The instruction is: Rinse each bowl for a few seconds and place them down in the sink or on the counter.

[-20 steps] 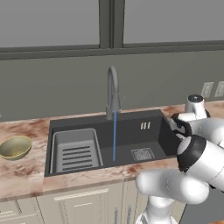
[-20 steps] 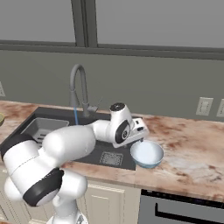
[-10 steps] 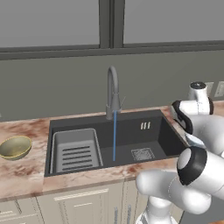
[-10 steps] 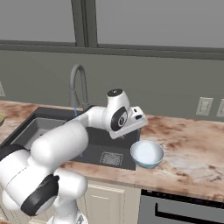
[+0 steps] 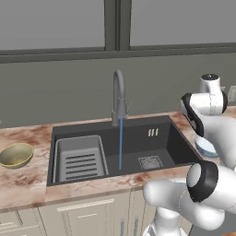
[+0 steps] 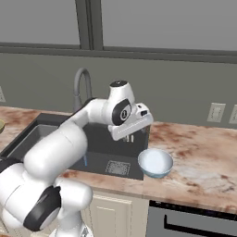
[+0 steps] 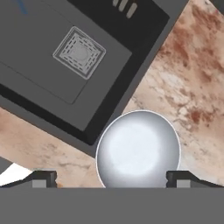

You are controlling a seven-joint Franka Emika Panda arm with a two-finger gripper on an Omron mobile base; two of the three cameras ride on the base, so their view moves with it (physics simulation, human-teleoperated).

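Pale blue bowl upright on the counter, just beside the right front corner of the sink, rim near the basin edge but not over it. Gripper above and a little to the sink side of it, fingers spread wide and holding nothing; in the hand view the two tips far apart at either side of the bowl's whitish inside. So: bowl below the open jaws, off towards the right-hand finger in the hand view, well clear of contact. Round, so no long axis to line up with; only the rim to choose for a pinch.

Olive-gold bowl far off on the counter at the left of the sink, beyond the ribbed tray. Water running in a thin stream from the faucet into the basin, left of the drain.

Judged from this: blue bowl apparently already set down, gold one untouched and a long reach across the sink.
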